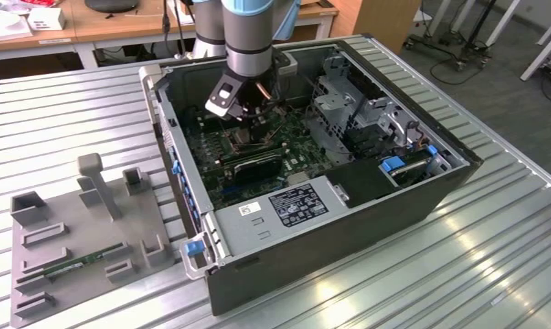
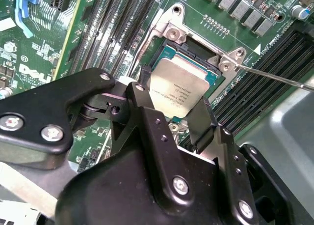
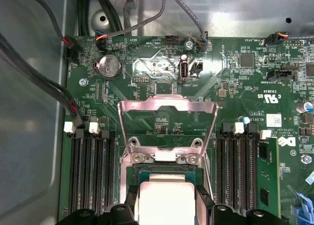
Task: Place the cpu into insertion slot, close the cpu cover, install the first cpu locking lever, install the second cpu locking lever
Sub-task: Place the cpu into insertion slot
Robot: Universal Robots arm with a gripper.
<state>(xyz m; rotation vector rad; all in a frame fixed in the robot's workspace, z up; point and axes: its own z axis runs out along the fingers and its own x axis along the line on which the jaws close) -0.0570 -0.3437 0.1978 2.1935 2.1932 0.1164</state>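
Step one in hand — gripper (image 2: 172, 95) clenched on cpu (image 2: 181, 80), chip just over insertion slot (image 2: 196, 49), cpu cover (image 3: 167, 105) raised open. Seating likely calls for square alignment, gentle descent — no tilt.

One cpu (image 2: 177, 86), silver-tan top, clasped at opposite edges by the black gripper (image 2: 171, 101). Positioned over the insertion slot (image 2: 175, 34) on the green motherboard (image 2: 29, 48), memory slots (image 2: 115, 31) alongside.

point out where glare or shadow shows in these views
Exterior view: pale reflections streak the ribbed table, and the case interior sits shaded. First wrist view: a glare patch whitens the motherboard, and the cpu looks washed out. Second wrist view: the cpu gleams evenly in the black hand.
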